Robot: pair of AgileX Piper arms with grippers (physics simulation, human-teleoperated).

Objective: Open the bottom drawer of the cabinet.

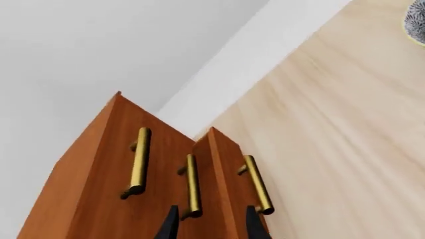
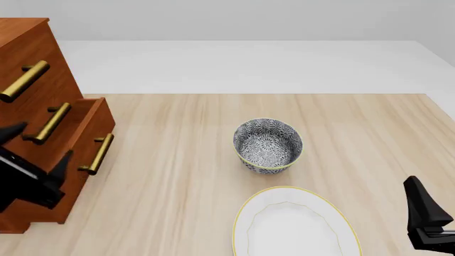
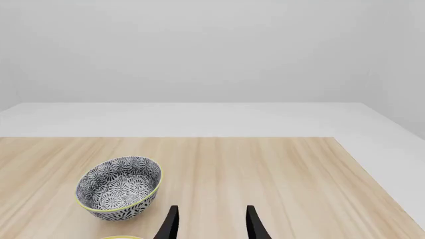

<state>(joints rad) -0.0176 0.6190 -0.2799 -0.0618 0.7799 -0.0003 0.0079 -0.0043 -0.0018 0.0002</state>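
The cabinet [image 2: 29, 48] [image 1: 99, 189] stands at the table's far left, reddish-brown, with three brass bar handles. The bottom drawer [image 2: 91, 125] [image 1: 226, 159] juts out a little from the cabinet front, past the two drawers above it. Its handle [image 2: 97, 154] [image 1: 258, 184] is free. My left gripper [image 2: 42, 141] [image 1: 211, 224] hovers open just in front of the drawers, between the middle handle [image 1: 192, 184] and the bottom one, holding nothing. My right gripper [image 2: 425, 210] [image 3: 211, 221] is open at the near right, far from the cabinet.
A patterned bowl [image 2: 268, 145] [image 3: 119, 188] with a yellow rim sits mid-table. A white plate [image 2: 291, 226] with a yellow rim lies in front of it at the near edge. The wooden table top ends at a white floor strip behind.
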